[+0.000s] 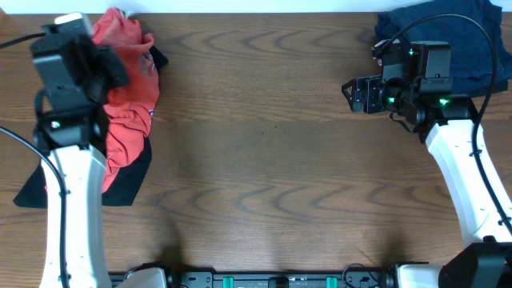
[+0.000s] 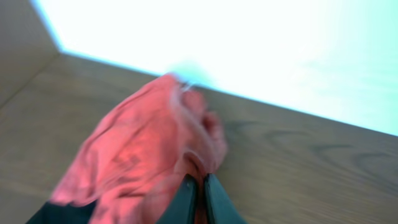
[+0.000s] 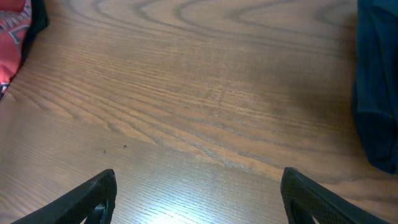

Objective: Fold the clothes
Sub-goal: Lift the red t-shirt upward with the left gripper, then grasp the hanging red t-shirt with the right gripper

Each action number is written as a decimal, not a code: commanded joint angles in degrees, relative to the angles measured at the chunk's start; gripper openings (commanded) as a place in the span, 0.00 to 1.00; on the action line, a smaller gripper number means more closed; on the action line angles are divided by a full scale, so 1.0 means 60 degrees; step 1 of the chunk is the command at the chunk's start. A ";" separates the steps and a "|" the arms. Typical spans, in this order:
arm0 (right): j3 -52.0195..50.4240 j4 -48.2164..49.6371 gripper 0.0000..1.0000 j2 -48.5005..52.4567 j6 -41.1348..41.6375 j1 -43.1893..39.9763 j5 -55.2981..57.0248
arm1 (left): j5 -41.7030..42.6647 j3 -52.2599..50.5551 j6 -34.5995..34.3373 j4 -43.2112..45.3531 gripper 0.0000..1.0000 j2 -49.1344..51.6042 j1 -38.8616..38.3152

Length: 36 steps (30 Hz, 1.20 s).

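A red garment [image 1: 128,88] lies bunched at the far left of the table, on top of a black garment [image 1: 128,180]. My left gripper [image 2: 200,186] is shut on a fold of the red garment [image 2: 143,149] and holds it raised; in the overhead view the fingers are hidden under the wrist. A dark blue garment [image 1: 448,32] lies crumpled at the far right corner and shows at the right edge of the right wrist view [image 3: 376,93]. My right gripper [image 1: 356,94] is open and empty above bare wood, left of the blue garment [image 3: 199,186].
The wooden table [image 1: 272,160] spans the view. The red garment's edge shows at the top left of the right wrist view [image 3: 12,37]. The table's far edge meets a bright white area [image 2: 249,43].
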 commanded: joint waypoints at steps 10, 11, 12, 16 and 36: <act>0.0168 -0.0168 0.82 0.0011 -0.0062 0.0087 -0.0426 | 0.0040 0.0102 -0.0936 0.3530 0.06 -0.0160 -0.2346; 0.0157 -0.0186 0.82 0.0015 -0.0066 0.0091 -0.0656 | 0.0040 0.0102 -0.1115 0.3960 0.06 -0.0135 -0.2426; 0.0138 -0.0186 0.82 0.0015 -0.0069 0.0109 -0.0892 | 0.0044 0.0102 -0.1300 0.4382 0.06 -0.0102 -0.2499; 0.0127 -0.0259 0.82 0.0015 -0.0066 0.0266 -0.1049 | 0.0040 0.0102 -0.1938 0.6069 0.06 0.0022 -0.2871; 0.0124 0.1443 0.82 0.0481 0.1927 0.3483 -0.1847 | -0.1647 0.2255 -0.0951 0.8382 0.06 0.0572 -0.3993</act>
